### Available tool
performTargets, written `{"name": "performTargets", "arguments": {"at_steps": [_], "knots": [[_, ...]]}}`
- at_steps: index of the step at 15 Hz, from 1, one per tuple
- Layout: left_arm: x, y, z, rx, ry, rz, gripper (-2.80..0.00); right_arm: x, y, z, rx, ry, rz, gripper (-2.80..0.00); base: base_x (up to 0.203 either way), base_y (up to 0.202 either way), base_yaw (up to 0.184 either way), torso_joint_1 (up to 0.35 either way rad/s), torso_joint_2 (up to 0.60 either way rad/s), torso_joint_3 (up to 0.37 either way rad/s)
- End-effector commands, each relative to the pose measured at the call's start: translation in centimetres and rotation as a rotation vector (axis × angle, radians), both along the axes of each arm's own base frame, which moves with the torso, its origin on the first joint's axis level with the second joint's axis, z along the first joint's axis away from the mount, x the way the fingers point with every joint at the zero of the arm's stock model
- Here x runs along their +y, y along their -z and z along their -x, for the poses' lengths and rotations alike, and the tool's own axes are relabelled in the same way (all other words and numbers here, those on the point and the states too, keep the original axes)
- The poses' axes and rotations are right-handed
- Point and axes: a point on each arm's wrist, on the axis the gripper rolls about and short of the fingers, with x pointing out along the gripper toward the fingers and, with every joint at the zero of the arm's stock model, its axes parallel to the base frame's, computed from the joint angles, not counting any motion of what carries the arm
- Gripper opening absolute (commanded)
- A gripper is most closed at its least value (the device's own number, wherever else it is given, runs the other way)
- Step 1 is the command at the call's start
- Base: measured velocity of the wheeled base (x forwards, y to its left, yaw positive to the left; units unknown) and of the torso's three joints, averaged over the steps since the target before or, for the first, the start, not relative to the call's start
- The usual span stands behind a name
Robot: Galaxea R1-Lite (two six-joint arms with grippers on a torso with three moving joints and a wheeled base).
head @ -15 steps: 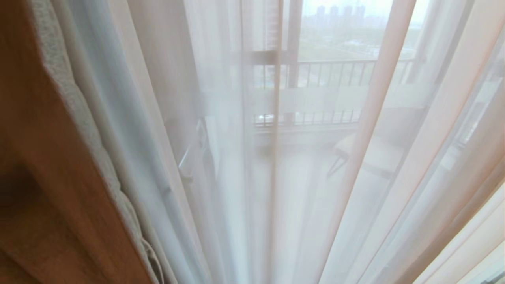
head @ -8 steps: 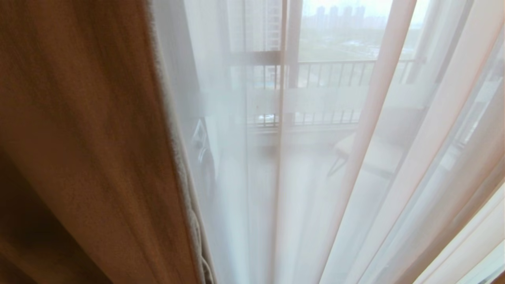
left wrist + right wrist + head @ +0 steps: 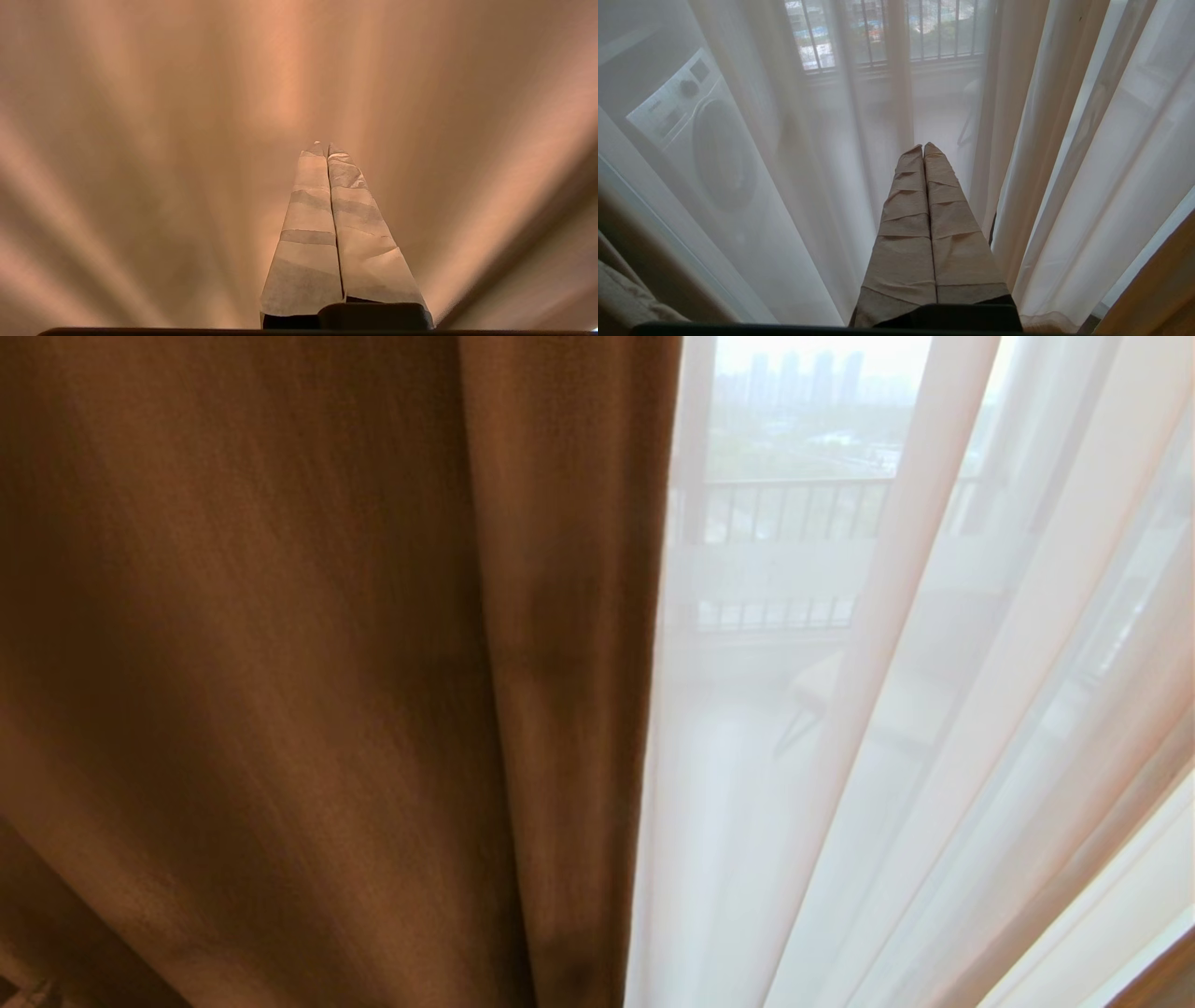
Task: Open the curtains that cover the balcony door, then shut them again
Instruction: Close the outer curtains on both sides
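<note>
- A washing machine (image 3: 698,135) stood out on my balcony side.
- A barred railing (image 3: 794,509) ran behind it.
- Hazy towers (image 3: 803,373) rose far off.
- A chair (image 3: 822,695) showed dimly.

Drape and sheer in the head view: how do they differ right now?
The drape is opaque brown and blocks everything behind it; the sheer is pale and see-through, with a railing visible beyond. The drape fills the head view's left and middle; the sheer fills the right. The drape looks heavy and woven; the sheer looks thin. Both hang in long folds.
</note>
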Motion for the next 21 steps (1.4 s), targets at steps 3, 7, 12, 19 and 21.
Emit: {"name": "performTargets", "arguments": {"at_steps": [3, 7, 12, 19, 21], "knots": [[0.1, 2.4, 0.2, 0.192, -0.049, -0.064, -2.8, 0.0, 0.0, 0.0, 0.0, 0.0, 0.0, -2.8, 0.0, 0.0, 0.0, 0.0, 0.0, 0.0], [0.1, 2.6, 0.2, 0.218, 0.11, -0.065, -2.8, 0.0, 0.0, 0.0, 0.001, 0.0, 0.0, -2.8, 0.0, 0.0, 0.0, 0.0, 0.0, 0.0], [0.2, 2.7, 1.1, 0.106, 0.134, -0.037, -2.8, 0.0, 0.0, 0.0, 0.001, -0.001, 0.0, -2.8, 0.0, 0.0, 0.0, 0.0, 0.0, 0.0], [0.2, 3.0, 2.4, -0.063, 0.109, -0.036, -2.8, 0.0, 0.0, 0.0, 0.0, 0.0, 0.001, -2.8, 0.0, 0.0, 0.0, 0.0, 0.0, 0.0], [0.2, 3.0, 2.4, -0.064, 0.109, -0.036, -2.8, 0.0, 0.0, 0.0, 0.0, 0.0, 0.0, -2.8, 0.0, 0.0, 0.0, 0.0, 0.0, 0.0]]}}
